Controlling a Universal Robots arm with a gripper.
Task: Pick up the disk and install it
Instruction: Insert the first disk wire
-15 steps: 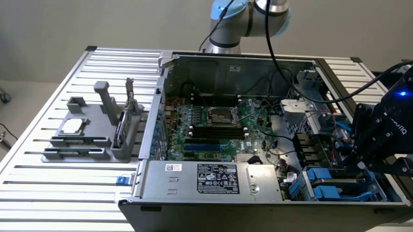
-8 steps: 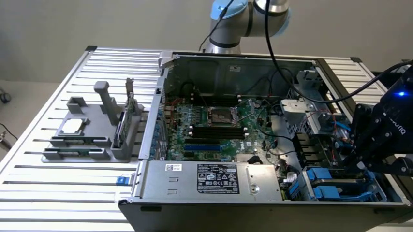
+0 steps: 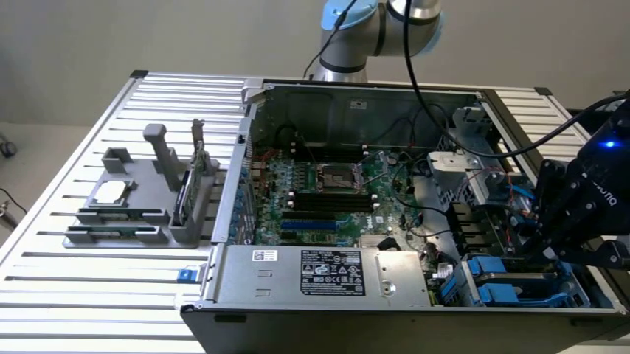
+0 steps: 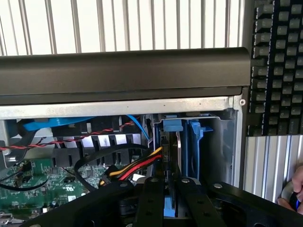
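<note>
Blue-framed disk (image 4: 171, 156) stands edge-on in the bay, clamped between the pincer's (image 4: 166, 187) fingers.

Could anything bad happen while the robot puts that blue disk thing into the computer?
Maybe two things. The red, yellow and black wires lie right beside the disk, so they could get pinched or tugged. The blue slot is narrow, so a tilted disk could jam. Also, a person's hand is close to the arm and might get bumped.
</note>
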